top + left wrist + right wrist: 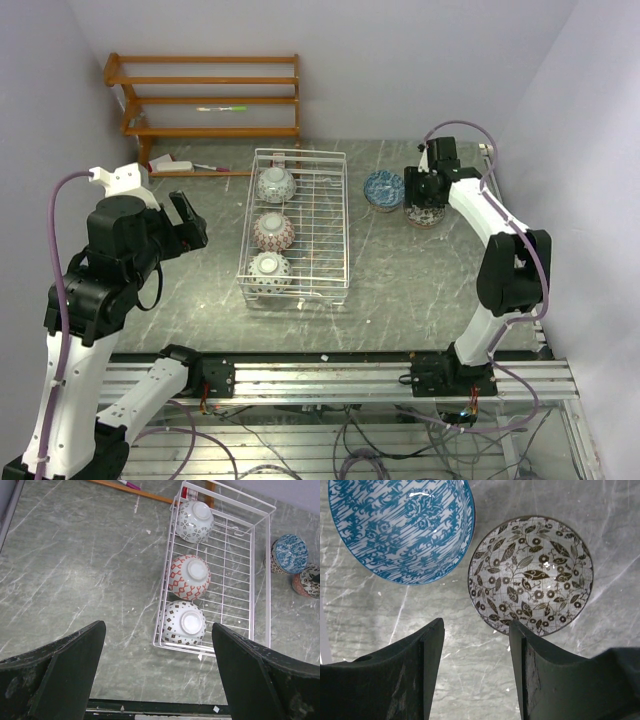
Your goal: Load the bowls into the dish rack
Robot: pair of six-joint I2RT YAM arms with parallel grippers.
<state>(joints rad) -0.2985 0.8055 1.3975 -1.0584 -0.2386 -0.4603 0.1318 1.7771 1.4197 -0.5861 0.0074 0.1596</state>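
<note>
- Two grippers, both with nothing in their grasp.
- Far left: left gripper [190, 222] raised above the table [400, 290], apart from the dish rack; fingers [65, 675] spread wide, touching nothing.
- Right of that, mid-table: dish rack [325, 215], white wire grid with low sides, long side running away from the arms.
- Along its left side, one row of three bowls, all upside down with white foot rings on top: grey-patterned bowl [276, 184] at the far end, red-patterned bowl [274, 232] in the middle, dark-patterned bowl [268, 270] nearest the arms.
- Right of the rack, out on the table: blue bowl [384, 190] with its patterned inside showing, just beside a leaf-patterned bowl [531, 582] sitting upright; touching or not, cannot tell.
- Over those two: right gripper [476, 630], pointing down, fingers [427, 670] partly open and holding nothing; no contact with either rim to be seen.
- Underneath it all: grey marbled tabletop with pale veins, metal rail [330, 375] along the near edge.
- Around: pale walls on three sides; orange wooden shelf [210, 100] in the far-left corner, with a pen [222, 108] lying on one slat.
</note>
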